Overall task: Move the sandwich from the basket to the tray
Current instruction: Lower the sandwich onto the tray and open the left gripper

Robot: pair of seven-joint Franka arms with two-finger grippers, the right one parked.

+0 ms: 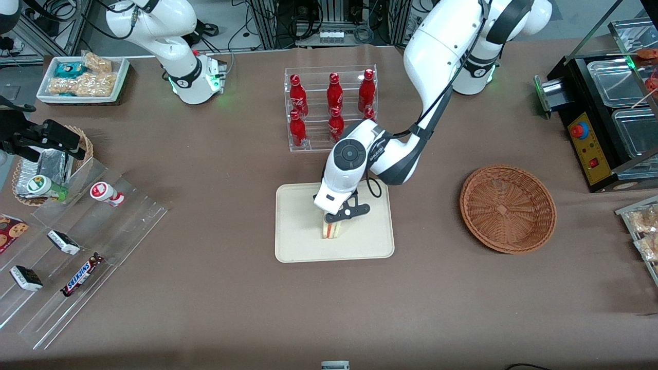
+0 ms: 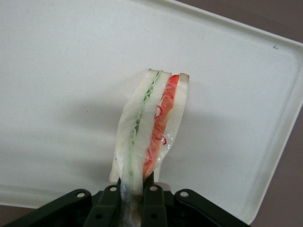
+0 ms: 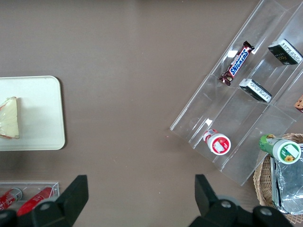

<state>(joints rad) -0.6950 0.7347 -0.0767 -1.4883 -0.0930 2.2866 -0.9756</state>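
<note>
Nearest the front camera, toward the parked arm's end: clear acrylic rack (image 1: 77, 257) holding a Snickers bar (image 1: 81, 274), two small dark-and-white packs (image 1: 25, 277) and a little red-and-white cup (image 1: 106, 193) lying on its side. Just above that, smaller foil-lined wicker basket (image 1: 31, 172) with a green-capped bottle (image 1: 45, 187) in it.

Mid-table: cream tray (image 1: 370, 241) with the sandwich (image 1: 331, 230) standing on it, cut side facing the wrist camera, so green layer and orange-red layer both on show (image 2: 151, 132). Gripper (image 1: 336, 218) right down on top of it, fingers (image 2: 154, 205) pinched narrow on the bread's upper edge. Bottom of the wedge looks to be touching the tray, can't swear to it though.

Off toward the working arm's end: round reddish-brown basket (image 1: 508, 208), just bare weave inside, well apart from the tray.

Farther from the camera: clear rack (image 1: 331, 108) stocked with red cola bottles (image 1: 297, 95), partly hidden by the arm. Farthest, toward the parked arm's end: white bin (image 1: 82, 78) full of crumbly snack packs.
</note>
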